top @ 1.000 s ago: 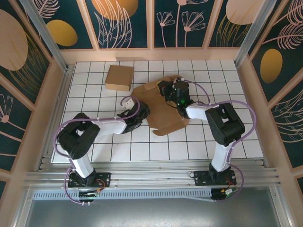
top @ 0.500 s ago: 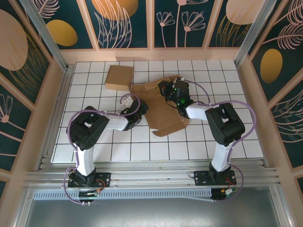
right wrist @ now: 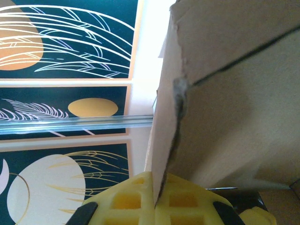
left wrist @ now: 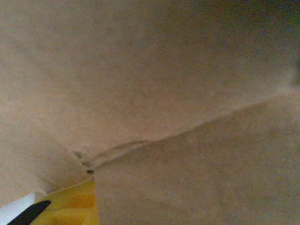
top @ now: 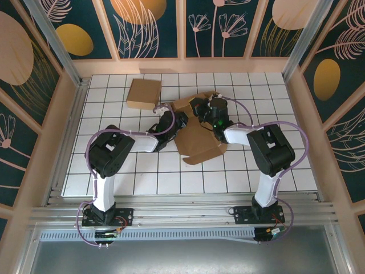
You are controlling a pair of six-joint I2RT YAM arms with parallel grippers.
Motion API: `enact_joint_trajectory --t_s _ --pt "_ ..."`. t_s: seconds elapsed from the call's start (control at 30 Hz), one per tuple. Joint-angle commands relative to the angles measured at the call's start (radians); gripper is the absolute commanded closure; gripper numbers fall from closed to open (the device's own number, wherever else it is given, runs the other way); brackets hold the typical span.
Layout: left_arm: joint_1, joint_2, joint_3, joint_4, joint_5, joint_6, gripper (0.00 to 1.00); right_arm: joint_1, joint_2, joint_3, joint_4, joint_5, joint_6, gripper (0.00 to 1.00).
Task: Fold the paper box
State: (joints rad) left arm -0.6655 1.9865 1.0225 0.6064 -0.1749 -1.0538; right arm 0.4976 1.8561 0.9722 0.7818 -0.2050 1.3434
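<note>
The paper box is a brown cardboard blank (top: 198, 140), partly unfolded in the middle of the table. My left gripper (top: 175, 121) presses against the blank's raised left flap. In the left wrist view the cardboard (left wrist: 178, 93) is right against the lens with a crease across it, and a bit of yellow finger (left wrist: 70, 208) shows at the lower left; its jaws are hidden. My right gripper (top: 203, 108) is at the blank's far edge. Its yellow fingers (right wrist: 126, 201) are shut on the edge of an upright flap (right wrist: 225, 108).
A finished folded brown box (top: 143, 93) lies at the back left, close to the left arm. The white gridded table (top: 245, 161) is enclosed by patterned walls and metal posts (top: 296, 51). Open table lies to the front and right.
My left gripper has swung right and away from me into the blank's left flap, which has lifted and folded inward. The right gripper has kept its hold in place.
</note>
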Motion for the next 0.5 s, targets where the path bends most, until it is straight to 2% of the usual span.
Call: enact_joint_trajectory --t_s 0.0,0.2,0.37,0.47 --pt "0.004 0.033 0.007 0.032 0.034 0.027 0.64 0.015 -0.015 -0.023 0.001 0.009 -0.005 0.99" --pt "0.004 -0.04 -0.029 0.049 0.028 0.076 0.62 0.015 -0.022 -0.011 -0.017 0.011 -0.019 0.99" --pt "0.004 -0.243 -0.153 0.041 0.048 0.162 0.53 0.01 -0.027 -0.007 -0.024 0.012 -0.032 0.99" --pt "0.003 -0.407 -0.214 -0.075 0.001 0.233 0.51 0.009 -0.029 -0.009 -0.029 0.012 -0.042 0.99"
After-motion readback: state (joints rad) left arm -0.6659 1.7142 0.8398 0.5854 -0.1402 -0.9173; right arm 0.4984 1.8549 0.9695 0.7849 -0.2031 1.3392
